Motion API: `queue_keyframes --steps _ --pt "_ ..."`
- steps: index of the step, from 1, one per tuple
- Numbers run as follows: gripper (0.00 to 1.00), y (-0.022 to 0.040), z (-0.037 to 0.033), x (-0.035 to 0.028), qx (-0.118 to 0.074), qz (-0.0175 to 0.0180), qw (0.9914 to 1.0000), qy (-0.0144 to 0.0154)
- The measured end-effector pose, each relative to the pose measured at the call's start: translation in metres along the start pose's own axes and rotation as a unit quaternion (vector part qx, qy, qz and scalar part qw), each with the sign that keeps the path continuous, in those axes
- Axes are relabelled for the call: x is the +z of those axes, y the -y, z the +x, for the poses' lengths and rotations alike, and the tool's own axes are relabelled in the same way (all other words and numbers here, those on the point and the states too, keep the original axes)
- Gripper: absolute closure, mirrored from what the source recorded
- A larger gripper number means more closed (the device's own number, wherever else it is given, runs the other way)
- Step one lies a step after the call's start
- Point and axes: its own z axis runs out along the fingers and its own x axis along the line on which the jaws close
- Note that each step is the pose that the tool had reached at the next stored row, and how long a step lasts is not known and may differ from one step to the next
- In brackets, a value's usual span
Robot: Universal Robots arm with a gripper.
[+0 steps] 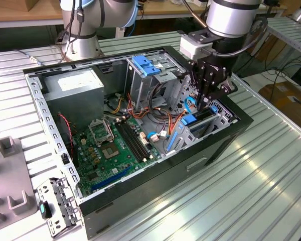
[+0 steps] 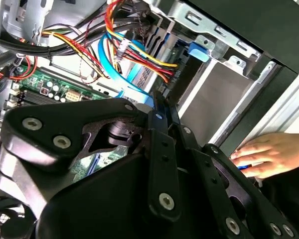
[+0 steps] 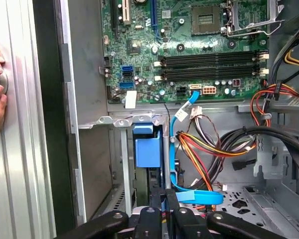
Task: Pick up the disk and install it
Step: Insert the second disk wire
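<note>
The disk, a dark drive in a bright blue carrier, stands on edge in the low drive bay at the case's corner on the exterior view's right. In the first wrist view its blue carrier sits between the bay's metal walls. My gripper hangs straight over the bay, just above the disk's upper edge. Its black fingers lie close together and look nearly shut, with something thin between them. Whether they touch the disk is hidden. In the second wrist view the gripper points down among the cables.
The open computer case lies on a ribbed metal table. Inside are a motherboard, a power supply, a tall silver cage with a light-blue latch and cable bundles. A person's hand rests outside the case wall.
</note>
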Motion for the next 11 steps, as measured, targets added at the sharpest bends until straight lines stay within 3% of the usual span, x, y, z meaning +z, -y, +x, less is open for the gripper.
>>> queue_keyframes --steps 1,3,5,9,11 --pt "0.84 0.0 0.0034 0.0007 0.001 0.0015 0.99999 0.0042" --pt "0.84 -0.0001 0.0073 0.0014 0.001 0.0036 0.99995 0.0095" --pt "0.84 -0.0006 0.0124 0.0023 0.003 0.0076 0.99979 0.0188" --pt "0.84 -0.0024 0.0146 0.0024 0.005 0.0145 0.99931 0.0337" --pt "0.84 -0.0029 0.0157 0.0026 0.005 0.0166 0.99911 0.0383"
